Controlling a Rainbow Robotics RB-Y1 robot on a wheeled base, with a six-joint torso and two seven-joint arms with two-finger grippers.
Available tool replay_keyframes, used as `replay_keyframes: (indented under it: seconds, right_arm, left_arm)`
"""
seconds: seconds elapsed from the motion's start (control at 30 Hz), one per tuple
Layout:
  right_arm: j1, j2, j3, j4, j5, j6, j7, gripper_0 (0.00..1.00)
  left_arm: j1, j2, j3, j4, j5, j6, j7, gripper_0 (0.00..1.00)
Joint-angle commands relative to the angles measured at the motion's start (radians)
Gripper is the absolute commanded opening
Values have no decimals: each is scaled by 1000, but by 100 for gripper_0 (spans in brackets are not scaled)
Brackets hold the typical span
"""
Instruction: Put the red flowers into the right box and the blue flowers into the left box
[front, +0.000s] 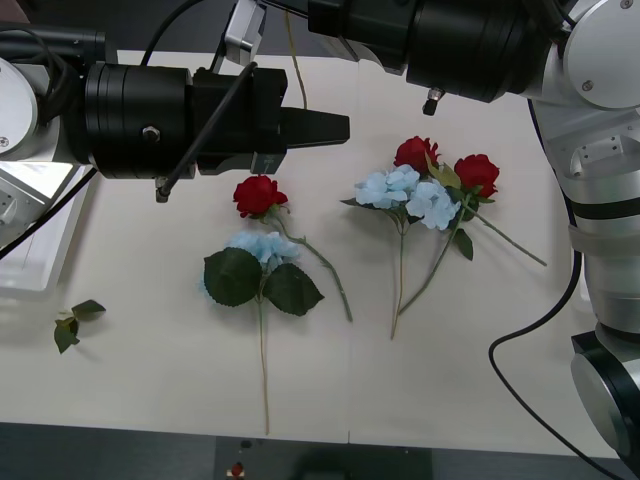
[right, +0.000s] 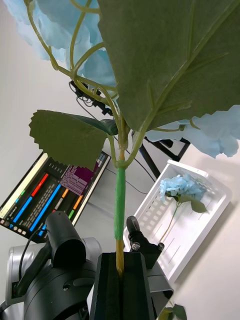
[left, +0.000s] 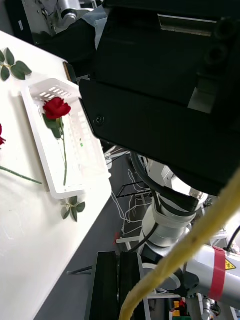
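White tabletop (front: 150, 380), centre of frame: three deep red roses (front: 259, 195) and pale blue fluffy clusters (front: 262, 247) left to sort. Right gripper (right: 120, 272) clamped on green stem of blue cluster (right: 75, 30). Left gripper (left: 119, 280) closed, holding nothing. One blue already in white slotted tray (right: 200, 230), one red in other tray (left: 75, 165).

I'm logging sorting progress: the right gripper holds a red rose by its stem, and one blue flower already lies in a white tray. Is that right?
Not quite. The right wrist view shows the right gripper shut on the stem of a held blue flower, not a red rose. The rest holds: another blue flower lies in the white tray.
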Motion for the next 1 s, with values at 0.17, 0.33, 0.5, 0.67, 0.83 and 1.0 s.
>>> replay_keyframes:
  seconds: [0.17,0.33,0.5,0.67,0.83,1.0]
  right_arm:
    - [-29,22,-3,-17,-2,-6,50,0]
    - [-29,22,-3,-17,-2,-6,50,0]
    - [-29,22,-3,-17,-2,-6,50,0]
    - [-29,22,-3,-17,-2,-6,50,62]
    - [-29,22,-3,-17,-2,-6,50,100]
    - [-29,22,-3,-17,-2,-6,50,100]
  left_arm:
    - [-35,-18,-7,-28,-12,0,-15,0]
    - [-35,-18,-7,-33,-19,0,-15,0]
    - [-33,-17,-7,-33,-20,0,-15,0]
    - [-33,-17,-7,-33,-23,0,-15,0]
    - [-33,-17,-7,-31,-25,0,-15,0]
    - [-33,-18,-7,-33,-28,0,-15,0]
